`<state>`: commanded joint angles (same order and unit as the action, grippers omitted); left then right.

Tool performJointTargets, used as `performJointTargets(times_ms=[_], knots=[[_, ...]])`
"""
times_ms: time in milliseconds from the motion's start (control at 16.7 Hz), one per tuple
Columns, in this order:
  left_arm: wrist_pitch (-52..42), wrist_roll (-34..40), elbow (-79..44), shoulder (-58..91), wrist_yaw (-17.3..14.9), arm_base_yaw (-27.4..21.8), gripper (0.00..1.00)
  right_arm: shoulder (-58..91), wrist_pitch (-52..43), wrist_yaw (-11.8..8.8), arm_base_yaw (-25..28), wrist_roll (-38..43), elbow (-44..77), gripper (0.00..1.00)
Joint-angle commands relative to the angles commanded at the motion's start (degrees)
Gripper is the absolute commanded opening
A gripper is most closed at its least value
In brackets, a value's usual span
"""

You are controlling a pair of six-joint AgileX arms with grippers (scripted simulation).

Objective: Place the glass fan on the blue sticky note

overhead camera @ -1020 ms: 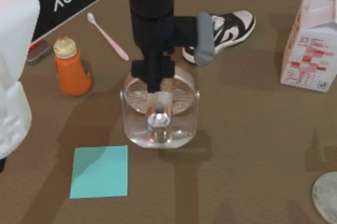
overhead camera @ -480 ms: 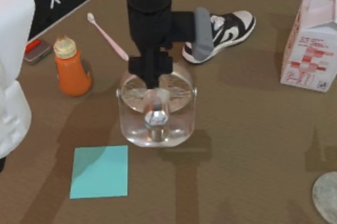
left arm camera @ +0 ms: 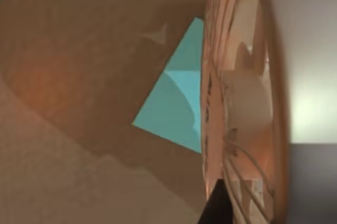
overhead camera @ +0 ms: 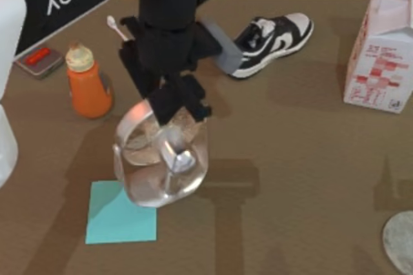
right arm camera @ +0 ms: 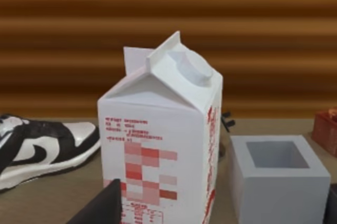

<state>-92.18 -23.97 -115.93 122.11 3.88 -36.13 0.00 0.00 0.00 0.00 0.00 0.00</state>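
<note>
left gripper (overhead camera: 173, 110) is clamping the fan (overhead camera: 161, 159) by its grille, holding it tilted, overlapping the note's (overhead camera: 119, 220) upper right corner. centring and lowering are remaining. right gripper: cannot tell, arm parked.

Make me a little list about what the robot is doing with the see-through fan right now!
Holding: left gripper grips the glass fan
Fan position: lifted, tilted, its lower edge over a corner of the blue sticky note
Nearby: orange bottle, sneaker, milk carton
Right arm: not seen from above
Left to do: set the fan down on the note
</note>
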Motion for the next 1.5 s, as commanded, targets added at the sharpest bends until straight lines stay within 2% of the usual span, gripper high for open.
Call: performJointTargets(times_ms=[180, 480, 720, 900, 1080, 1200, 1380, 1500], knots=[[-0.8, 21.0, 4.1, -3.7, 1.3, 0.4, 0.0, 0.0, 0.0, 0.0, 0.0, 0.0, 0.0, 1.0], [0.4, 61.2, 12.1, -11.4, 2.1, 1.2, 0.0, 0.0, 0.0, 0.0, 0.0, 0.0, 0.0, 1.0], [3.1, 92.3, 19.2, -17.6, 1.4, 2.1, 0.0, 0.0, 0.0, 0.0, 0.0, 0.0, 0.0, 1.0], [5.8, 112.2, 24.5, -21.6, 0.0, 2.7, 0.0, 0.0, 0.0, 0.0, 0.0, 0.0, 0.0, 1.0], [8.8, 128.0, 29.4, -25.3, -1.6, 3.5, 0.0, 0.0, 0.0, 0.0, 0.0, 0.0, 0.0, 1.0], [10.8, 136.0, 32.2, -27.4, -2.6, 4.0, 0.0, 0.0, 0.0, 0.0, 0.0, 0.0, 0.0, 1.0], [13.0, 143.2, 35.0, -29.6, -3.8, 4.6, 0.0, 0.0, 0.0, 0.0, 0.0, 0.0, 0.0, 1.0], [13.8, 145.2, 35.7, -30.2, -4.2, 4.8, 0.0, 0.0, 0.0, 0.0, 0.0, 0.0, 0.0, 1.0]])
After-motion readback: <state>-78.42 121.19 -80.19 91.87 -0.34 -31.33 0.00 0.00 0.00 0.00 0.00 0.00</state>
